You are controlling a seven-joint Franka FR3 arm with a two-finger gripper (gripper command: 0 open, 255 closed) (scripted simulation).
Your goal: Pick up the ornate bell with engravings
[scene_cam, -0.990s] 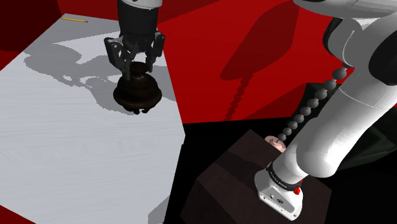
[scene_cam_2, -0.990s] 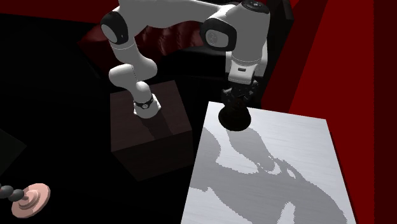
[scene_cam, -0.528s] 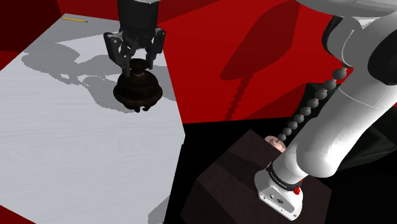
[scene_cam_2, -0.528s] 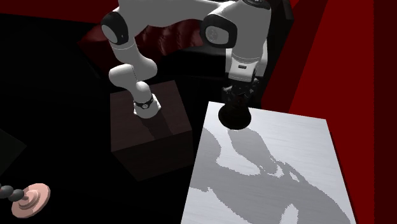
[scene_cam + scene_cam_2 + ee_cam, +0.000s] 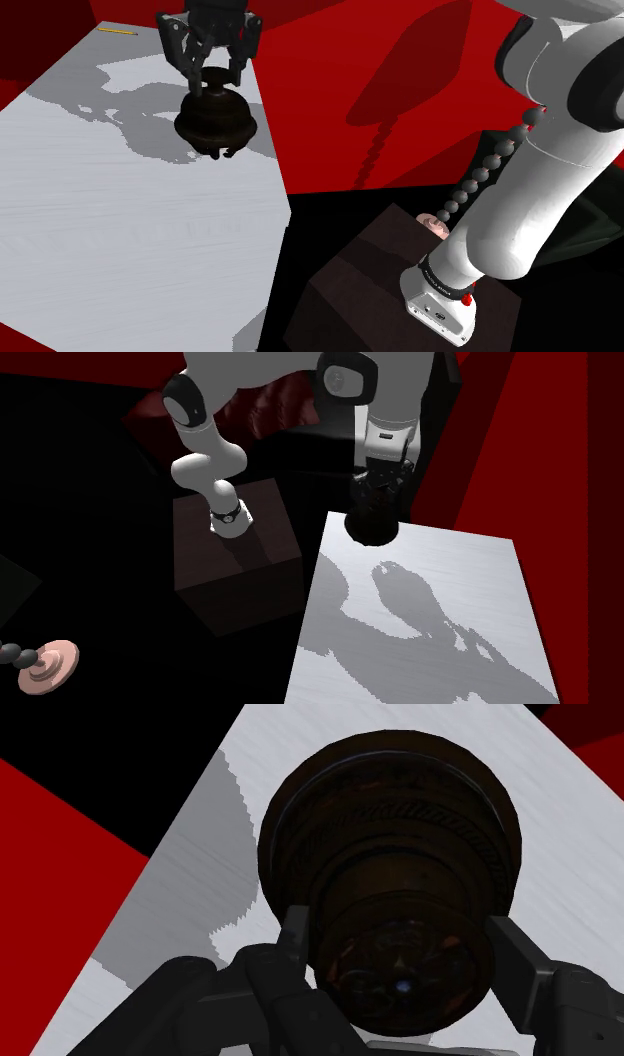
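The dark brown bell [image 5: 214, 118] with engraved bands hangs above the white table [image 5: 110, 230], clear of its shadow. My black gripper [image 5: 212, 78] is shut on the bell's top, at the shoulder view's upper left. From across the room, the bell [image 5: 371, 524] hangs under the gripper [image 5: 380, 492] over the table's far corner. In the wrist view the fingers [image 5: 296, 936] clasp the bell's upper part [image 5: 400, 954] from both sides, and its wide engraved rim [image 5: 390, 804] points away toward the table.
A yellow pencil [image 5: 118, 31] lies at the table's far edge. Red floor [image 5: 400, 90] spreads beyond the table. My dark stand [image 5: 370, 290] is at the lower right of the shoulder view. A pink disc [image 5: 48, 664] lies on the floor, off to the left.
The gripper has risen with the bell in it; the bell has left the table and its shadow has separated from it.
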